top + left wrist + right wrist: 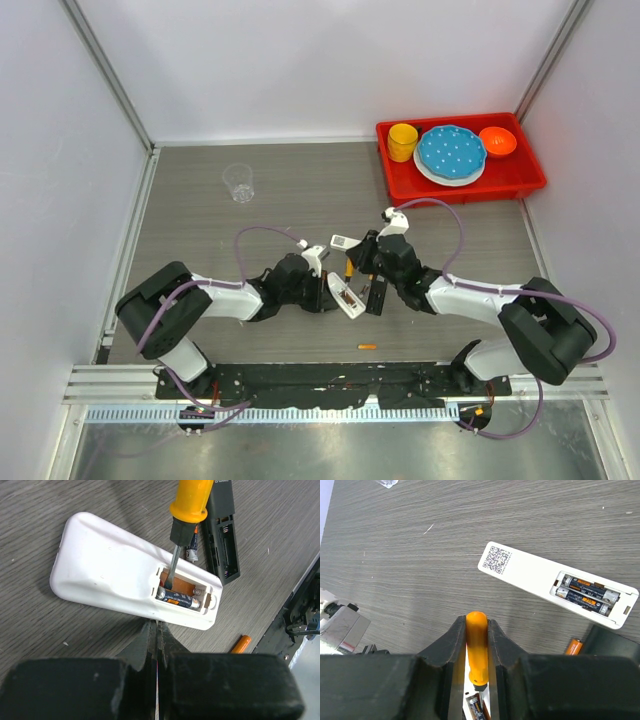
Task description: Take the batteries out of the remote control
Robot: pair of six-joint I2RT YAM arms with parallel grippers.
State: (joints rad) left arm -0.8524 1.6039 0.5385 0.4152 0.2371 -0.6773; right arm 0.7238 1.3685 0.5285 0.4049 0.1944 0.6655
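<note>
Your left fingers (141, 647) were pressed together on nothing; right fingers (451, 650) pinched the screwdriver (476, 645). Battery (177, 599) looked light, rigid, slick: best levered at one end, gripped mid-barrel.

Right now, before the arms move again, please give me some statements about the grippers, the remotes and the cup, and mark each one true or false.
1. The right gripper is shut on the orange-handled screwdriver. True.
2. The left gripper holds a battery. False: it is shut on nothing.
3. The dark remote has a full compartment. False: its compartment is empty.
4. The white remote with the QR code holds two batteries. True.
5. The clear cup stands in the red tray. False: it stands on the table, apart from the tray.
</note>
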